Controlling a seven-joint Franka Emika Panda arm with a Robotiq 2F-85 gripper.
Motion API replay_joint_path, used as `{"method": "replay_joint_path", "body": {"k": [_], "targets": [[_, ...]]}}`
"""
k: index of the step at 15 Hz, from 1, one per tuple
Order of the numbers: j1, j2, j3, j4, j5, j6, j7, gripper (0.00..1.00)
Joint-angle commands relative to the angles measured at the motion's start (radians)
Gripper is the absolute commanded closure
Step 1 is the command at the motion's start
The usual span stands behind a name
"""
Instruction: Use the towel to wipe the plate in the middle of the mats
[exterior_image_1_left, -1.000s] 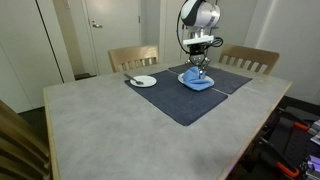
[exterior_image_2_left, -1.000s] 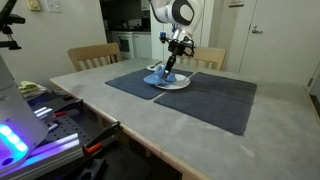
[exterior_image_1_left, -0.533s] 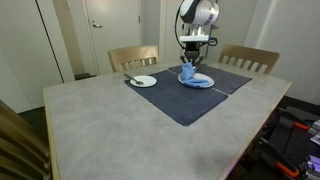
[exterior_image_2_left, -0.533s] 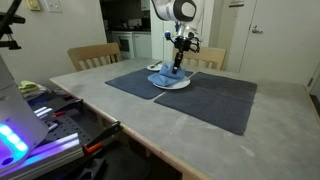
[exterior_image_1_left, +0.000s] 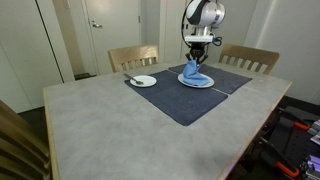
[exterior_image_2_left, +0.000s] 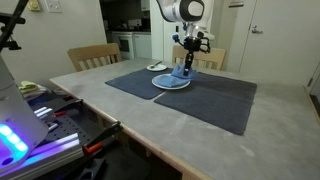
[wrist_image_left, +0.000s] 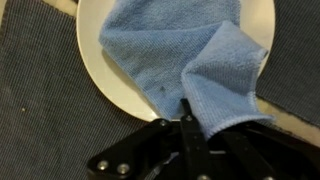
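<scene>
A blue towel (wrist_image_left: 175, 55) lies bunched on a white plate (wrist_image_left: 100, 70) that sits where the dark mats (exterior_image_1_left: 190, 98) meet. My gripper (wrist_image_left: 188, 118) is shut on one corner of the towel and pulls it up off the plate. In both exterior views the gripper (exterior_image_1_left: 197, 58) (exterior_image_2_left: 192, 58) hangs just above the plate (exterior_image_1_left: 196, 83) (exterior_image_2_left: 172, 84), with the towel (exterior_image_1_left: 193, 74) (exterior_image_2_left: 181, 73) draped down from it onto the plate.
A second small white plate (exterior_image_1_left: 143, 81) (exterior_image_2_left: 159, 67) with a utensil on it sits at the mat's far corner. Wooden chairs (exterior_image_1_left: 133, 57) (exterior_image_1_left: 250, 59) stand behind the table. The table's edge (exterior_image_1_left: 260, 125) is near the mats. Equipment (exterior_image_2_left: 50, 120) stands beside the table.
My gripper has lifted and shifted across the plate, dragging the towel's corner up with it. The towel still trails from the jaws.
</scene>
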Motion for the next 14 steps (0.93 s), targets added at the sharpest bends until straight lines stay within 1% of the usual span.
{"method": "replay_joint_path", "body": {"k": [1,3,7,9,12,14], "targets": [[0.018,0.004,-0.025,-0.026,-0.054,-0.020,0.033,0.98],[0.028,0.002,-0.027,-0.037,-0.086,-0.057,0.040,0.98],[0.040,-0.003,-0.005,-0.033,-0.133,-0.214,0.012,0.98],[0.049,0.000,0.009,-0.022,-0.140,-0.260,0.003,0.98],[0.064,-0.002,0.018,-0.004,-0.136,-0.285,0.008,0.98],[0.074,-0.020,0.019,-0.005,-0.139,-0.271,0.009,0.98]]}}
